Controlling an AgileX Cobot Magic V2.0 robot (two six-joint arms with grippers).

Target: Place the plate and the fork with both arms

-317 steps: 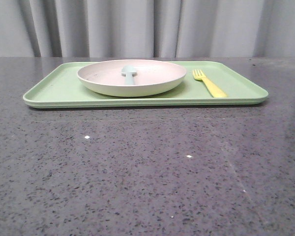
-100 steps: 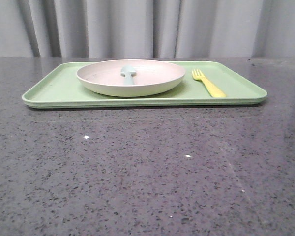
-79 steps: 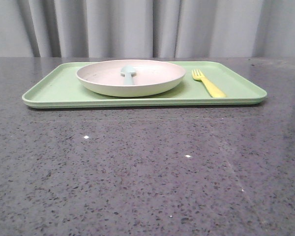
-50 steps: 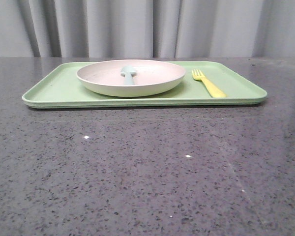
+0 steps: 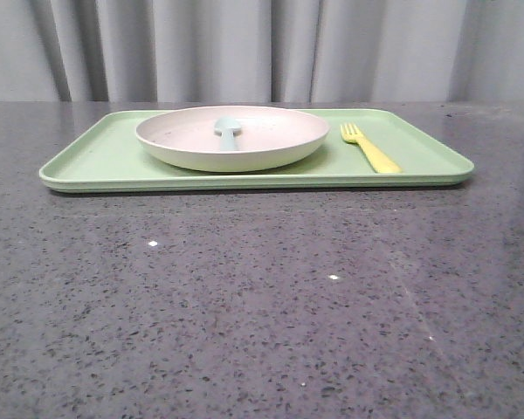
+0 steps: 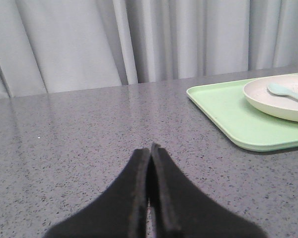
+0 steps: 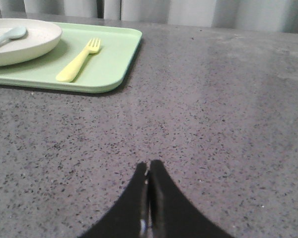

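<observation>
The cream-pink plate [image 5: 232, 137] rests on the left-centre of a light green tray [image 5: 105, 157], with a pale blue spoon [image 5: 228, 131] lying in it. The yellow fork [image 5: 370, 149] lies on the tray to the plate's right, tines pointing away. Neither arm appears in the front view. My left gripper [image 6: 150, 148] is shut and holds nothing, low over the bare table, well short of the tray [image 6: 223, 106] and plate [image 6: 280, 99]. My right gripper [image 7: 148, 165] is also shut and holds nothing, over the table, well back from the fork [image 7: 79, 64] and the tray's corner [image 7: 121, 74].
The tray stands toward the far side of a dark grey speckled table [image 5: 262, 297]. Grey curtains [image 5: 244, 48] hang behind the table's far edge. The spoon [image 7: 7, 37] shows in the plate [image 7: 39, 39] in the right wrist view too.
</observation>
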